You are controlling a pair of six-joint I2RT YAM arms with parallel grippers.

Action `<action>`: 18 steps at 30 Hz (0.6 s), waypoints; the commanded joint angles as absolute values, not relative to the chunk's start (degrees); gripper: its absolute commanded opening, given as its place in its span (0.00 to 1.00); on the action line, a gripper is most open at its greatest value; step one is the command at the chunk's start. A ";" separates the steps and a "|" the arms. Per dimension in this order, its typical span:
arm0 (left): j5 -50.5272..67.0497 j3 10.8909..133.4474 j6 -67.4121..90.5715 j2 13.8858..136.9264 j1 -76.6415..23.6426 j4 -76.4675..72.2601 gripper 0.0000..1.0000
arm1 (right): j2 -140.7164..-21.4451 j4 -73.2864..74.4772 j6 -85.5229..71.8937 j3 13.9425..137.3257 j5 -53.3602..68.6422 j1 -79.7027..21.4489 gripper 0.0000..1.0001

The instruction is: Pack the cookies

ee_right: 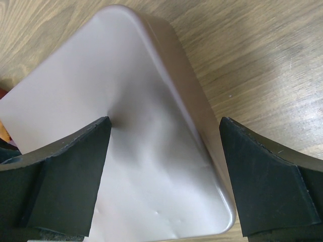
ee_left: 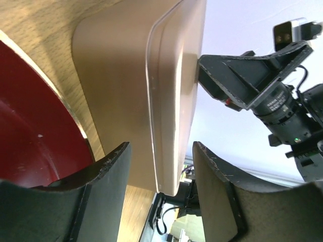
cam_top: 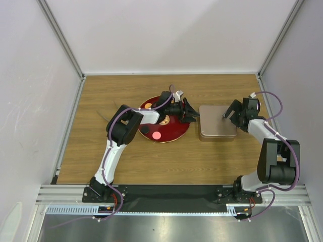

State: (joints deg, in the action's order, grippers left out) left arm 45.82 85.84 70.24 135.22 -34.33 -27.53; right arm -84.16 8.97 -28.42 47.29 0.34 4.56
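On wooden table (cam_top: 126, 166), cookies (cam_top: 156, 135) on plate (cam_top: 174, 133), white walls (cam_top: 171, 35)

The right gripper (ee_right: 165, 123) is holding its black fingers (ee_right: 60, 171) wide apart above a pale metal tin (ee_right: 146, 80), one finger sitting over the flat top, the other hanging just beyond its rounded edge over the wooden table (ee_right: 262, 60).

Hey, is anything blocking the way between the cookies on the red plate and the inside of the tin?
Yes. The tin has its lid on, covering the whole top, so the cookies on the plate cannot go in until it comes off.
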 commanded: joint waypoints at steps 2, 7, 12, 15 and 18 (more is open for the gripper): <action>45.09 88.68 65.22 132.01 -34.89 -24.00 0.58 | -85.25 10.81 -27.07 48.95 -2.55 3.52 0.94; 44.30 90.44 62.93 132.45 -35.68 -20.22 0.58 | -85.43 11.25 -26.81 49.22 -3.16 2.81 0.94; 43.33 90.97 60.82 132.01 -36.21 -17.93 0.58 | -85.52 11.60 -26.54 49.39 -3.69 2.11 0.94; 43.07 90.97 60.21 131.92 -36.47 -17.14 0.59 | -85.61 11.69 -26.46 49.48 -3.95 1.76 0.94; 42.54 91.32 59.94 132.01 -36.65 -16.26 0.58 | -85.69 11.86 -26.46 49.57 -4.22 1.41 0.94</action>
State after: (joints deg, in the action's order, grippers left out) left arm 43.68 89.12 62.43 135.09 -36.05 -17.67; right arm -84.66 9.50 -28.34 48.16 -2.42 2.13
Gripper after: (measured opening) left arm 0.583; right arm 0.940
